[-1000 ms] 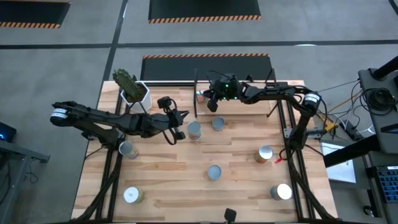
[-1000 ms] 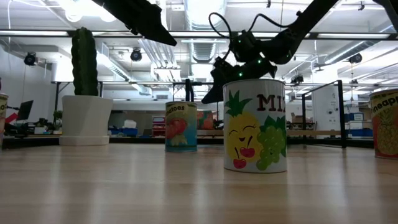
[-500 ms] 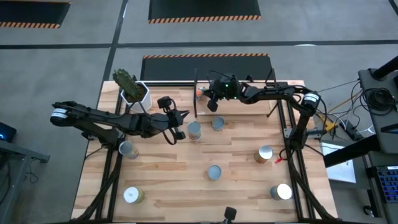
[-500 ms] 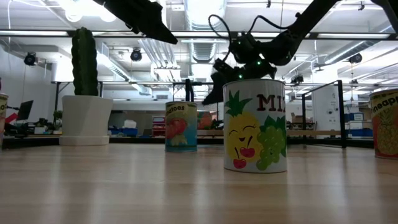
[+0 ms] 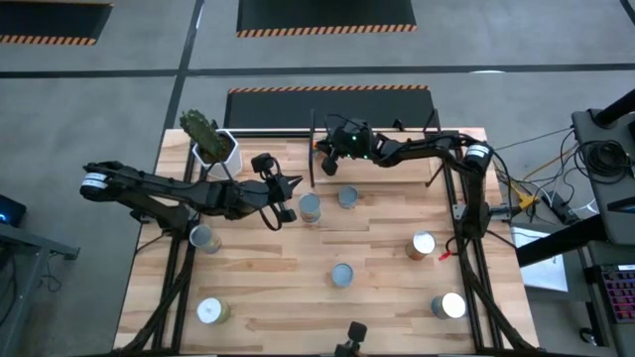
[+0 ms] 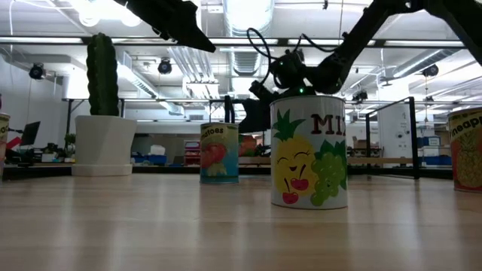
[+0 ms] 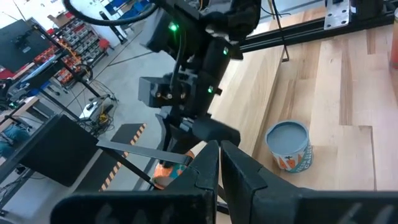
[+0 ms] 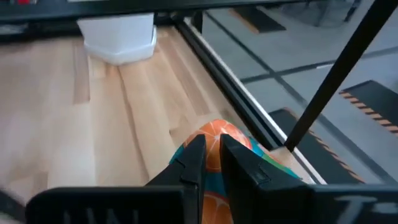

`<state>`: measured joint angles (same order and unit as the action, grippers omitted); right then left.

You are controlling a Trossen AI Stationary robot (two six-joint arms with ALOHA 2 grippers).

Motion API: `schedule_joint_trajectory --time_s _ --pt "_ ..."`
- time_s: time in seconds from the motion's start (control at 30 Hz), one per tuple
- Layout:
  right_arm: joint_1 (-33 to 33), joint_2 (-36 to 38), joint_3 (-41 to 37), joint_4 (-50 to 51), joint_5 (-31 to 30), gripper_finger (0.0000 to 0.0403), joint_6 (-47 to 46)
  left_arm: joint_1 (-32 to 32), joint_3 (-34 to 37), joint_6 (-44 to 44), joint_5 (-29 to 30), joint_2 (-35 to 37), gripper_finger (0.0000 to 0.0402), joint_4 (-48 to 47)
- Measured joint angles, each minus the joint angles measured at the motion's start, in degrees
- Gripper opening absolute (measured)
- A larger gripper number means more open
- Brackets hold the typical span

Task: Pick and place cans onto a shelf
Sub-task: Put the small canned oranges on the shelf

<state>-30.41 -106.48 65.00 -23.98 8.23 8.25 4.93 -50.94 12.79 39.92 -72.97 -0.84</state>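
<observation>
step: I'm mid-place, judging by the right arm reaching over the low light-wood shelf with thin black posts [image 5: 397, 134] at the table's 12 o'clock edge.
right gripper [image 5: 330, 149]: at about 12 o'clock on the table, at the shelf's 9 o'clock end; fingers nearly together, clamped on a small tin with an orange-and-teal label [image 8: 219, 144], seen past them in the right wrist view.
carried tin: I can't tell if it touches the board yet; it sits just beside a black post.
left gripper [image 5: 286, 195]: waiting near table centre, fingers fully closed, nothing in them, just beside a blue-grey-topped can [image 5: 310, 206].
other cans: six more on the tabletop, incl. the yellow fruit-label tin [image 6: 309, 150] nearest the low camera.
next: I'd lower the tin flat onto the shelf board, clear of the post, then open and back out.
white hexagonal plant pot [image 5: 218, 149]: 10 o'clock corner, out of my way.
</observation>
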Motion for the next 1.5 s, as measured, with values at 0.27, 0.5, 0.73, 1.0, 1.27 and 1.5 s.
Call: schedule_joint_trajectory --time_s 0.27,0.5,0.73,1.0,1.27,1.5 --pt "-0.3 4.2 2.9 22.7 -1.2 0.0038 7.2 0.0 0.0 0.0 0.0 0.0 0.0000 0.0" --pt "-0.4 9.4 3.8 31.3 -2.4 0.0038 8.9 0.0 0.0 -0.1 -0.1 0.0 0.0000 0.8" --pt "-0.9 13.3 3.8 27.1 -2.4 0.0038 5.7 0.0 0.0 -0.1 -0.5 0.0 0.0000 1.1" --pt "-3.6 7.8 3.9 11.4 -2.4 0.0038 3.9 0.1 0.0 0.0 -2.0 0.0 0.0000 1.5" --pt "-5.6 -0.5 10.3 5.9 -1.9 0.0038 1.9 0.1 0.0 0.2 -2.0 0.0 0.0000 1.7" --pt "-6.4 -5.0 16.1 12.1 -2.9 0.0038 0.3 0.1 0.0 0.2 -2.0 0.0 0.0000 1.7"
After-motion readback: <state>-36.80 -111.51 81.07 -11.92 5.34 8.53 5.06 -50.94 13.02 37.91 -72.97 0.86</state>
